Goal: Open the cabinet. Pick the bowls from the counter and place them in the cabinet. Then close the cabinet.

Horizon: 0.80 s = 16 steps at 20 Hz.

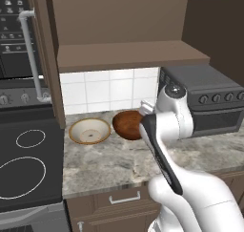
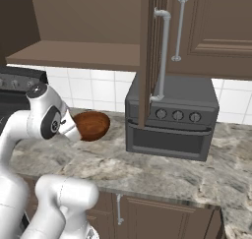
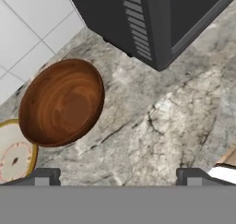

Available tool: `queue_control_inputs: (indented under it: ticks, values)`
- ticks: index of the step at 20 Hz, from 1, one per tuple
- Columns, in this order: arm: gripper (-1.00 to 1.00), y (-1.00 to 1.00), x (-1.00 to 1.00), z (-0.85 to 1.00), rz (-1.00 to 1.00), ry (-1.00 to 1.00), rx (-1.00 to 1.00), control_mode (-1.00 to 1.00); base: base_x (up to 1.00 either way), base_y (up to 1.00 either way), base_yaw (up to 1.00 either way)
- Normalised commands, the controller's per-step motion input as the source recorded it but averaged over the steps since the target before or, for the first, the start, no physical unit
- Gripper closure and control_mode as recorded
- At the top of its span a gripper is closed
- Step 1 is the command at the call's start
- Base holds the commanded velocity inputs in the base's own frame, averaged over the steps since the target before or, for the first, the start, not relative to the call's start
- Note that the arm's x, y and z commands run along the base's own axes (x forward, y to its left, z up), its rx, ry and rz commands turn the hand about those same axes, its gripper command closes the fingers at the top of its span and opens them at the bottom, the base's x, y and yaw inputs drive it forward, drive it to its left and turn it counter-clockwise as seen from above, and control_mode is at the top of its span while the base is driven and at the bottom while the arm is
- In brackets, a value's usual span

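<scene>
Reference: left base view, clock directions from the deeper bowl [image 1: 127, 124]
Counter [image 1: 109, 162]: carries both bowls and the toaster oven [image 1: 209, 102]; stovetop [image 1: 28, 159] adjoins it at 9 o'clock
Shallower bowl [image 1: 89, 131]: at 9 o'clock, just beside the deeper bowl
Toaster oven: at 3 o'clock, against the tiled wall [image 1: 107, 90]
Cabinet [image 1: 128, 30]: at 12 o'clock, above the bowls; door [image 1: 47, 54] swung open at 10 o'clock; shelf bare
Drawer [image 1: 121, 197]: at 6 o'clock, below the counter edge
Gripper [image 3: 117, 178]: above the counter, between deeper bowl and toaster oven; jaws spread wide
</scene>
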Motion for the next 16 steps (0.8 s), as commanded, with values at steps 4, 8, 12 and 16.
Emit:
queue_control_inputs:
  ticks: [4, 8, 12, 16]
  values:
    - [-1.0, 0.0, 0.29, -0.19, 0.0, 0.0, 0.08, -1.0, 0.0, 0.0, 0.0]
    - [-1.0, 0.0, 0.06, -0.19, 0.0, 0.0, 0.09, -1.0, 0.0, 0.0, 0.0]
    - [-1.0, 0.0, 0.07, -0.24, -0.02, 0.0, 0.0, -1.0, 0.0, 0.0, 0.0]
    - [-1.0, 0.0, 0.08, -0.3, -0.08, 0.0, 0.0, -1.0, 0.0, 0.0, 0.0]
